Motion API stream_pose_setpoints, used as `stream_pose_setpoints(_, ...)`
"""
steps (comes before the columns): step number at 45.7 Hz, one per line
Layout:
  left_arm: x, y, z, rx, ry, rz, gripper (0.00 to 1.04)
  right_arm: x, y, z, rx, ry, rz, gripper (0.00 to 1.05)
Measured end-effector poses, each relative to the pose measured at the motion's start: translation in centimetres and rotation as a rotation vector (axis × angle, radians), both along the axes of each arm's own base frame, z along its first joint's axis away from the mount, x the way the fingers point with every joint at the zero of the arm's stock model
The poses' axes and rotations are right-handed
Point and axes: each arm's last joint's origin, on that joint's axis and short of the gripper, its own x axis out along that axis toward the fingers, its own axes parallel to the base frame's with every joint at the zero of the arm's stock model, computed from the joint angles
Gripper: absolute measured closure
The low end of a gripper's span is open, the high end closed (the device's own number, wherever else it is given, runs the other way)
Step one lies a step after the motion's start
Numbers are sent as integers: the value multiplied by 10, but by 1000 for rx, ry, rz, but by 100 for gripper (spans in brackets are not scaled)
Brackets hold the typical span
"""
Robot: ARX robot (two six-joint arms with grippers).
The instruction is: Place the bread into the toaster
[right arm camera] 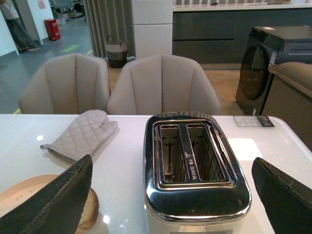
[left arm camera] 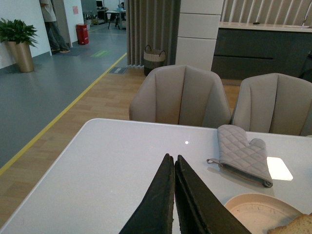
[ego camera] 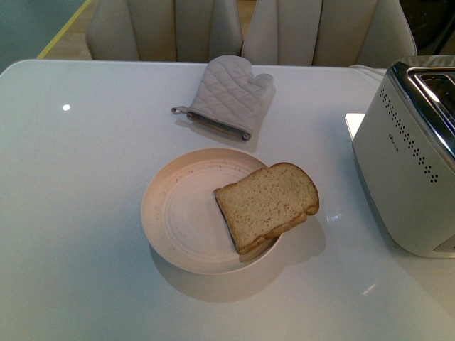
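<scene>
Nothing done so far: the bread [ego camera: 266, 206] lies on the plate [ego camera: 178, 213], resting over its four o'clock rim, and both toaster [ego camera: 409, 163] slots gape empty at three o'clock. The left gripper [left arm camera: 174, 157] is pinched together on nothing; the right gripper [right arm camera: 171, 161] is spread wide on the near side of the toaster. From the front, neither arm shows, and the toaster's far side is cut off.

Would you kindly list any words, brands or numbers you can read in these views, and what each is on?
No text is legible.
Side of the toaster: small dark logo, too small to read.
Bar between the toaster slots: pale print, blurred.
card beside the toaster: too small to read.
</scene>
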Motion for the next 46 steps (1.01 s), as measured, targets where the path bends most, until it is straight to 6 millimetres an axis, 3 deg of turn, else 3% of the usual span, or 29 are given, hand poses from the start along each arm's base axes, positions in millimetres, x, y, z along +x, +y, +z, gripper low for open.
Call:
stream_pose_setpoints(18, -11, 0, -3, 0, 6, 0, 101, 0, 0, 0, 0, 0, 0, 9)
stream_pose_setpoints(26, -11, 0, -3, 0, 6, 0, 72, 7, 5, -7, -84, 451, -202, 9)
stream_pose_setpoints(32, -11, 0, -3, 0, 6, 0, 53, 20, 15, -3, -76, 482, -154, 9)
stream_pose_setpoints(37, -11, 0, -3, 0, 6, 0, 28, 47, 31, 14, 11, 480, -55, 9)
stream_pose_setpoints(42, -11, 0, -3, 0, 6, 0, 7, 75, 46, 12, 78, 545, 16, 9)
stream_pose_setpoints(46, -11, 0, -3, 3, 6, 0, 8, 95, 60, 8, 112, 593, 66, 9)
